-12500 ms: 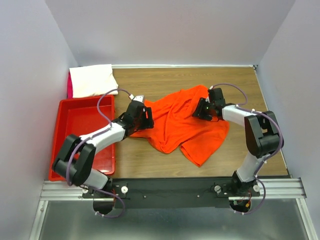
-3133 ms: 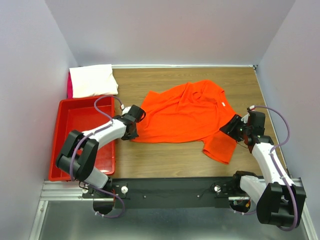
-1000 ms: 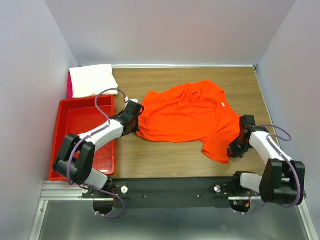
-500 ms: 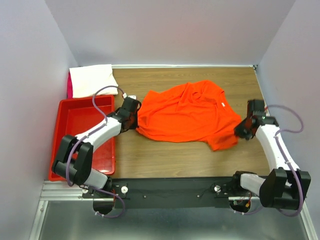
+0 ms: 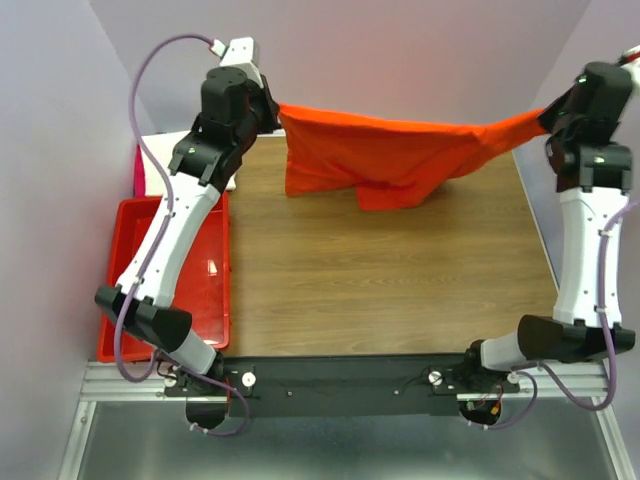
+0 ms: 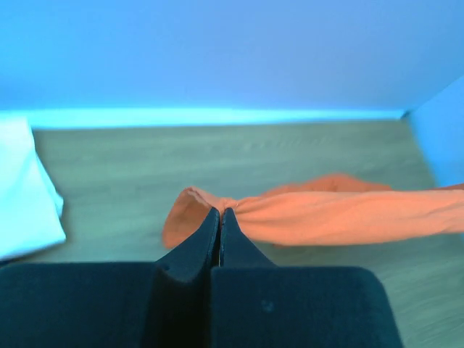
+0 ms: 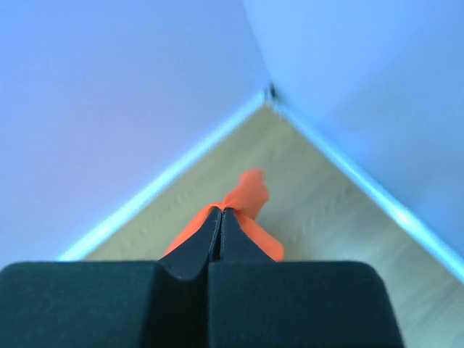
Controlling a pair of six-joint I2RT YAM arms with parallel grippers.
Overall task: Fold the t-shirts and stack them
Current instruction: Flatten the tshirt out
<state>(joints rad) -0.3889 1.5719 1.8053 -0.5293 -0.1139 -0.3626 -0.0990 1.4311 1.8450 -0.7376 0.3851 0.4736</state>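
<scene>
The orange-red t-shirt [image 5: 385, 155] hangs stretched in the air between both arms, high over the back of the table. My left gripper [image 5: 275, 108] is shut on its left end, and in the left wrist view the cloth [image 6: 341, 216] bunches at the closed left gripper [image 6: 220, 212]. Far to the right, my right gripper [image 5: 543, 117] is shut on the shirt's other end; the right wrist view shows a tuft of orange cloth [image 7: 246, 199] pinched in the right gripper [image 7: 220, 212]. A white t-shirt [image 5: 160, 165] lies folded at the back left, mostly hidden by the left arm.
A red plastic bin [image 5: 215, 290] stands on the left side of the wooden table [image 5: 380, 290]. A sliver of pink cloth [image 5: 139, 178] shows beside the white shirt. Walls close in the table on three sides.
Both arms have risen from the table and lifted the orange-red shirt, which lay spread on the wood, into the air and pulled it taut. The right gripper closed on its sleeve end.
</scene>
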